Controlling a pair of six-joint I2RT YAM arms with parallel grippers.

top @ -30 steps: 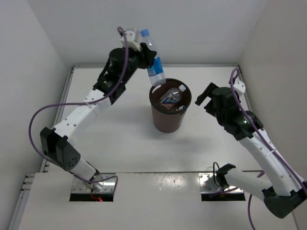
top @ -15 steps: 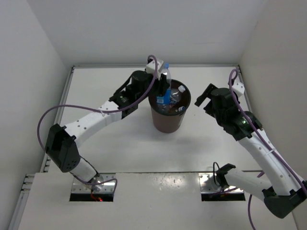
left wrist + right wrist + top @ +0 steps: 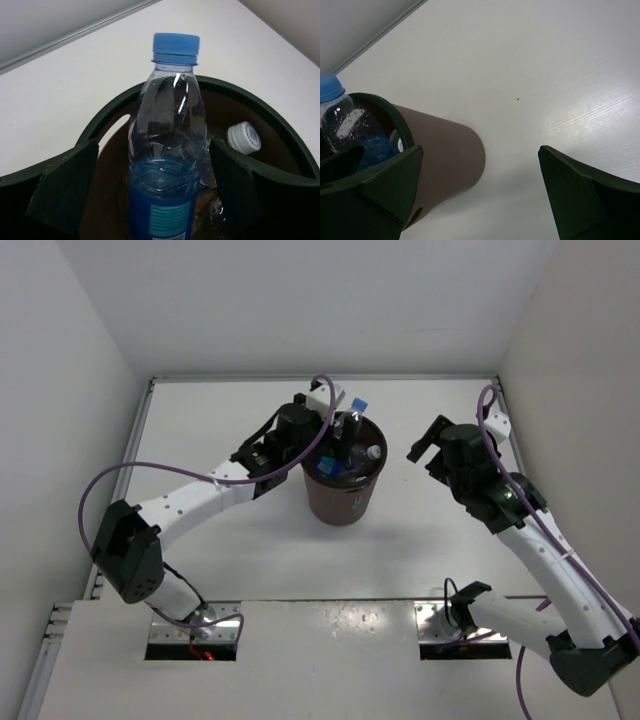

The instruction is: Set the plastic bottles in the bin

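Top external view shows no bottle on the worktop [image 3: 420, 540] outside the bin [image 3: 340, 502]. Over the bin's rim the left pincer [image 3: 153, 150], clamped on the blue-capped bottle [image 3: 167, 115] a moment ago, now stands wide. The bottle is released and upright inside the bin, its neck above the rim. Right of the bin the right pincer [image 3: 481, 150] hangs wide and empty. A white-capped bottle [image 3: 244, 137] lies deeper in the bin, so the task looks nearly finished.

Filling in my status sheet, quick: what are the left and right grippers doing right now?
Left gripper: open, fingers clear of the blue-capped bottle standing in the bin.
Right gripper: open, holding nothing.
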